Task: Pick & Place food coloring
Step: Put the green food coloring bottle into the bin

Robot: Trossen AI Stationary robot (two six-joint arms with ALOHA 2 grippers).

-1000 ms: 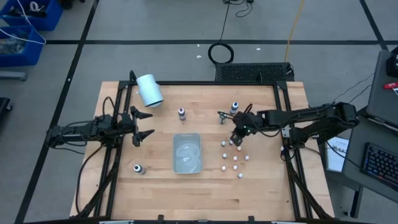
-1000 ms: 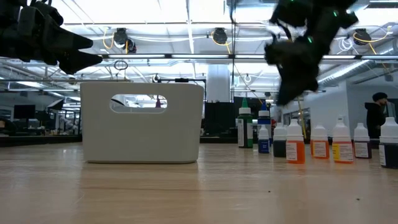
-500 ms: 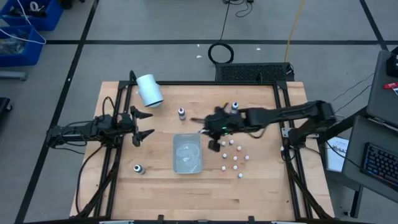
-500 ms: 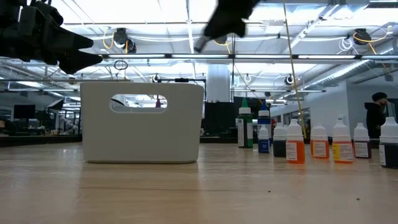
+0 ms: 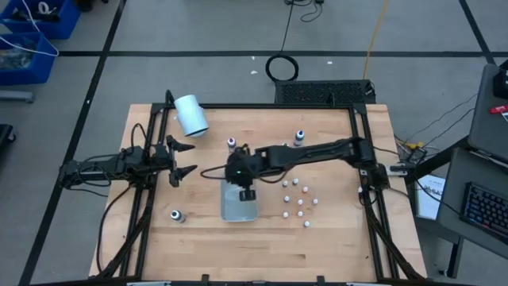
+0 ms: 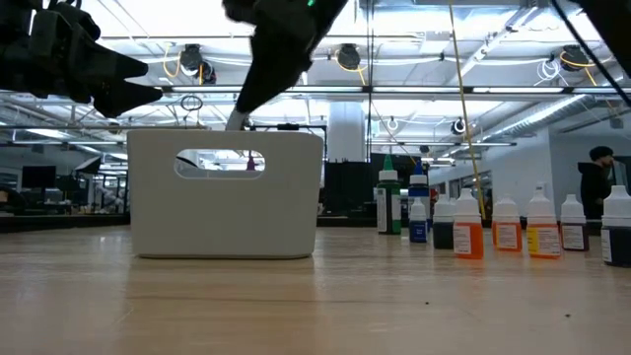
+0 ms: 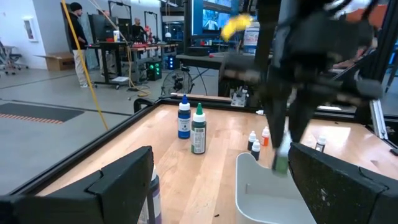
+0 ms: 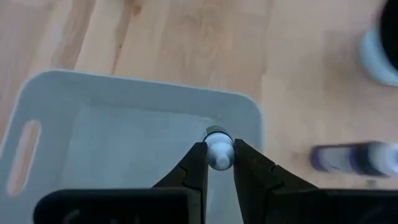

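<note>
Wooden slats of the table [image 5: 333,238] carry a pale bin [image 8: 81,124], and the right tool [image 8: 219,163] hangs directly above its open top, clamped on a small white-capped food coloring bottle [image 8: 218,149] held upright. Straight down lies the drop. Well off to the side, the left tool [image 5: 181,159] waits with fingers apart, while more bottles [image 5: 299,199] stand beyond the bin.

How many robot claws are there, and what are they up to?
2. The left gripper hovers open over the table's left side. The right gripper is above the white tray, shut on a small food coloring bottle.
</note>
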